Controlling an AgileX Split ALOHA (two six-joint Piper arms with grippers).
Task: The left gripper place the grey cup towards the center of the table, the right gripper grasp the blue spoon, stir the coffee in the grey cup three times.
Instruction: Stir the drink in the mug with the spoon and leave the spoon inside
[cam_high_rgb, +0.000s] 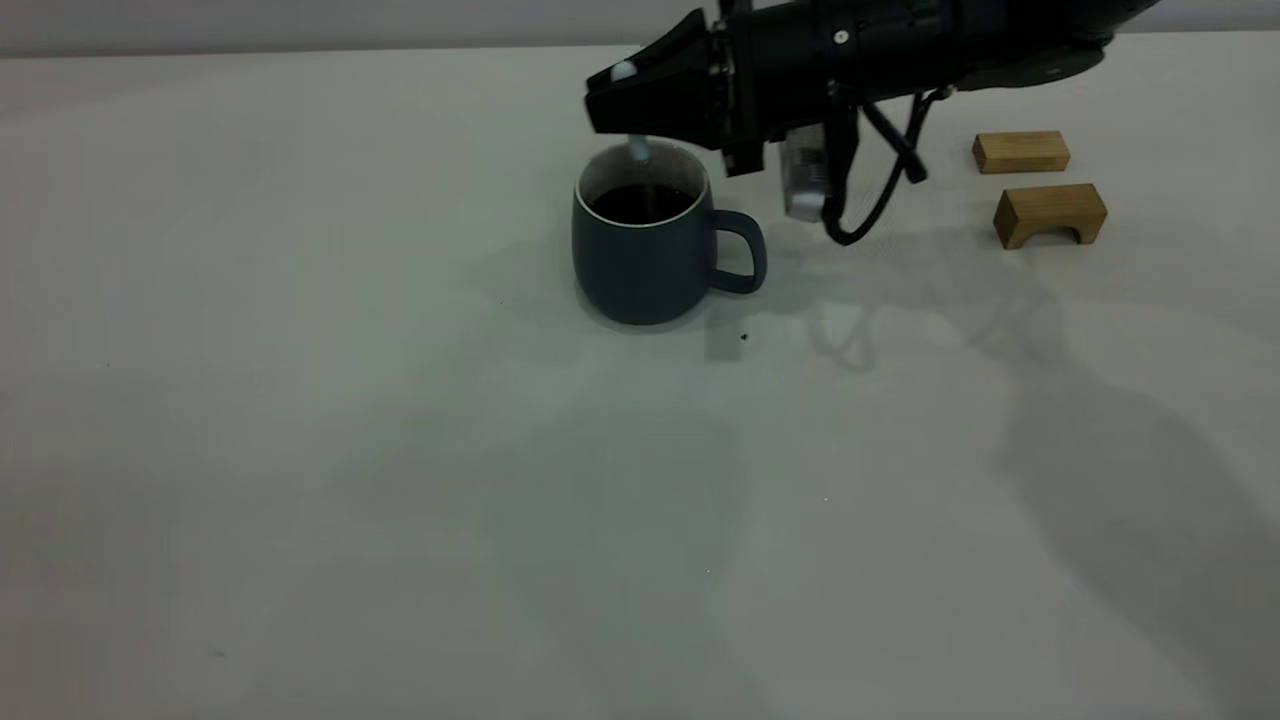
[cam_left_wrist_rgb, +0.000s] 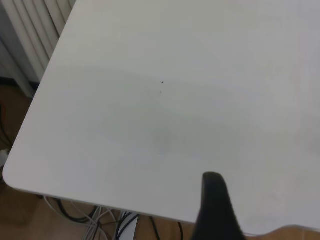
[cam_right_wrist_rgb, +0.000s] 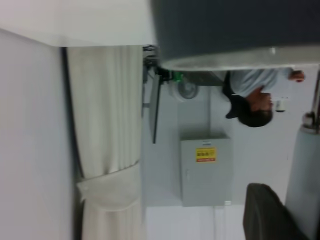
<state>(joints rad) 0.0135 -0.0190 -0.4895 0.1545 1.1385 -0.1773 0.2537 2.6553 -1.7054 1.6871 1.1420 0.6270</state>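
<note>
The grey cup (cam_high_rgb: 640, 265) stands upright near the middle of the table (cam_high_rgb: 400, 450), handle towards the right, with dark coffee (cam_high_rgb: 640, 203) inside. My right gripper (cam_high_rgb: 625, 100) reaches in from the right just above the rim, shut on the blue spoon (cam_high_rgb: 639, 152). The spoon hangs upright, its lower end down in the coffee. In the right wrist view the cup's wall (cam_right_wrist_rgb: 225, 30) fills one edge and the pale spoon handle (cam_right_wrist_rgb: 305, 180) runs beside one dark finger (cam_right_wrist_rgb: 267, 215). My left gripper (cam_left_wrist_rgb: 250, 220) is parked over a bare table corner; only one finger (cam_left_wrist_rgb: 215, 210) shows, with nothing beside it.
Two wooden blocks lie at the back right: a flat one (cam_high_rgb: 1021, 151) and an arched one (cam_high_rgb: 1050, 213). A tiny dark speck (cam_high_rgb: 743, 337) marks the table by the cup. Black cables (cam_high_rgb: 880, 200) hang under the right arm. A person (cam_right_wrist_rgb: 255, 95) stands beyond the table.
</note>
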